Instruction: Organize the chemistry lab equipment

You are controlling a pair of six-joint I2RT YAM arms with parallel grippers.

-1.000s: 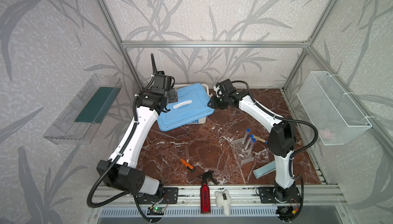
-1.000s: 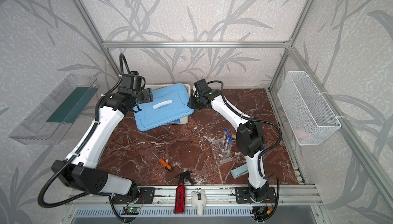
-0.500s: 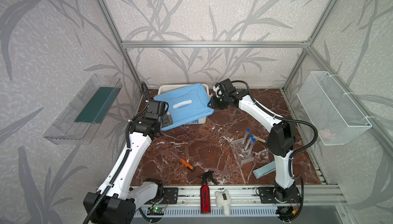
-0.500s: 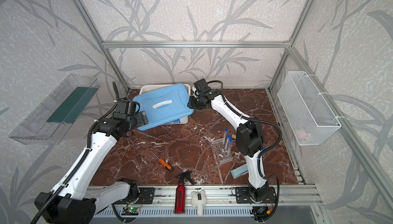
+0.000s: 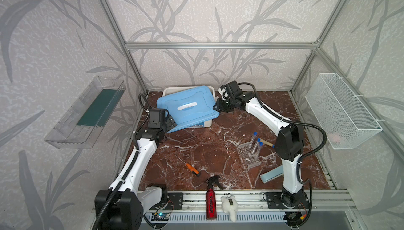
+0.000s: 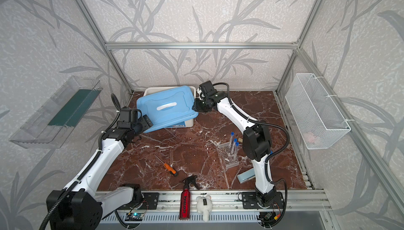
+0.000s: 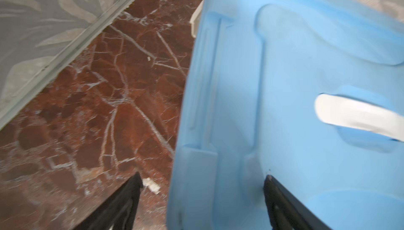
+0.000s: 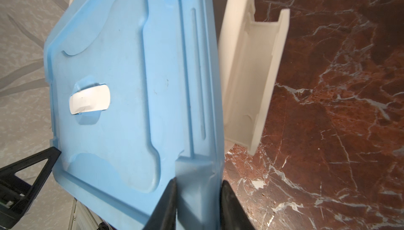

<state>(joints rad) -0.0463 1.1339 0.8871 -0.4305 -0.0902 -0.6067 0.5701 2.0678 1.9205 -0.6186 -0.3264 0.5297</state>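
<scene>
The right gripper (image 8: pixel 197 198) is clamping the tab on the edge of the blue lid (image 5: pixel 187 108), which is sitting askew on the white bin (image 5: pixel 204 124) at eleven o'clock on the table. The left gripper (image 7: pixel 202 196) is gaping wide astride the lid's opposite edge. The blue-capped tubes (image 5: pixel 255 144) are standing in the clear rack (image 5: pixel 250 156) at four o'clock; the step looks like opening the bin, so next the left jaws probably need closing before lifting.

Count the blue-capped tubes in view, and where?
3. All stand in the clear tube rack near the right arm's base: blue-capped tube farthest back, one in the middle, one nearest the front. More may be hidden behind the arm.
</scene>
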